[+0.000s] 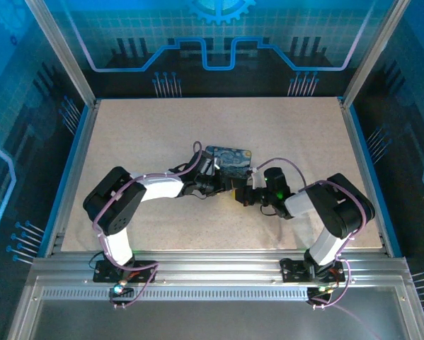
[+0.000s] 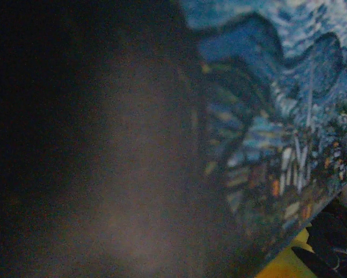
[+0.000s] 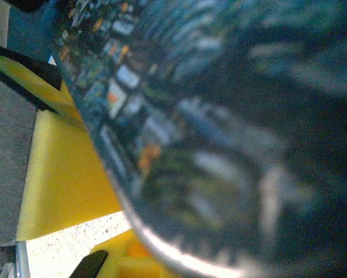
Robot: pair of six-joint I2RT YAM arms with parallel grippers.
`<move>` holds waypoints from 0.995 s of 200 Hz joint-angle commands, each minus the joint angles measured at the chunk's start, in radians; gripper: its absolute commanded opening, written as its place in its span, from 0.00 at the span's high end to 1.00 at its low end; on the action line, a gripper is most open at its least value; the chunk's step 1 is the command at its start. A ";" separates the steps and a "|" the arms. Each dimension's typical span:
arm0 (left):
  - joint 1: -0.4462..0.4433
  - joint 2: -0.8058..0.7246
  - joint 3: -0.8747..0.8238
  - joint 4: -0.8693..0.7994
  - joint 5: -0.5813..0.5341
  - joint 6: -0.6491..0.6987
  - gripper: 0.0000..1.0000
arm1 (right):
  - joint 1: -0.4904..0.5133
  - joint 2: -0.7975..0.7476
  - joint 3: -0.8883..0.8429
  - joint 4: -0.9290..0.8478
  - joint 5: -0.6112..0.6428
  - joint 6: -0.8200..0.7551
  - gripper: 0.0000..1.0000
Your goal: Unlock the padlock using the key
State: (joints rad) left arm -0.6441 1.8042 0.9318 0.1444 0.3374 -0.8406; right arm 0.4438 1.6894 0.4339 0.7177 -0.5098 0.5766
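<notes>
You had the left gripper point(image 1: 212, 185) and the right gripper point(image 1: 245, 193) nearly meeting at the near edge of the tin box point(image 1: 229, 159) (blue starry print, long axis roughly left to right) in the middle of the table point(image 1: 148, 127). You couldn't tell how wide either stood. The padlock was too small to make out there: its look, spot and heading were unclear.

The tin box point(image 2: 277, 145) is blurred and cropped by the frame in both wrist views. Overhead, left gripper point(image 1: 213, 185) and right gripper point(image 1: 244, 195) are too small and dark to judge jaw state.
</notes>
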 commanded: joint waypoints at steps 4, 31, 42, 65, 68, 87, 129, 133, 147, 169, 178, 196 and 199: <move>-0.019 -0.007 -0.014 0.007 0.059 0.001 0.61 | -0.007 0.007 0.039 -0.005 -0.012 -0.002 1.00; -0.011 -0.042 -0.022 -0.018 0.044 0.014 0.52 | -0.007 0.006 0.045 -0.048 -0.009 0.002 1.00; -0.007 -0.063 -0.033 -0.022 0.040 0.015 0.49 | -0.007 0.006 0.047 -0.062 -0.010 0.003 1.00; 0.006 -0.110 -0.070 -0.021 0.029 0.009 0.41 | -0.007 0.001 0.050 -0.088 -0.015 0.006 1.00; 0.007 -0.117 -0.076 -0.017 0.028 0.007 0.40 | -0.006 0.000 0.051 -0.093 -0.016 0.006 1.00; 0.017 -0.164 -0.133 0.029 0.019 -0.020 0.37 | 0.003 -0.010 0.059 -0.132 -0.018 0.003 1.00; 0.036 -0.230 -0.313 0.333 -0.008 -0.150 0.38 | 0.035 -0.047 0.063 -0.176 -0.004 0.053 1.00; 0.036 -0.232 -0.326 0.356 -0.015 -0.156 0.38 | 0.037 -0.050 0.060 -0.175 -0.004 0.066 1.00; 0.035 -0.238 -0.361 0.425 -0.035 -0.181 0.38 | 0.042 -0.056 0.058 -0.179 -0.008 0.113 1.00; 0.037 -0.225 -0.417 0.557 -0.059 -0.237 0.37 | 0.057 -0.063 0.066 -0.202 -0.017 0.163 1.00; 0.038 -0.212 -0.426 0.594 -0.062 -0.253 0.38 | 0.063 -0.068 0.068 -0.206 -0.016 0.180 1.00; 0.038 -0.173 -0.439 0.667 -0.063 -0.292 0.37 | 0.070 -0.080 0.071 -0.220 -0.015 0.213 1.00; 0.037 -0.165 -0.443 0.682 -0.061 -0.300 0.38 | 0.070 -0.081 0.072 -0.223 -0.015 0.219 1.00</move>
State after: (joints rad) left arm -0.6121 1.5974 0.5117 0.6323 0.3000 -1.0626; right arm 0.4934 1.6344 0.4866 0.5472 -0.5056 0.7212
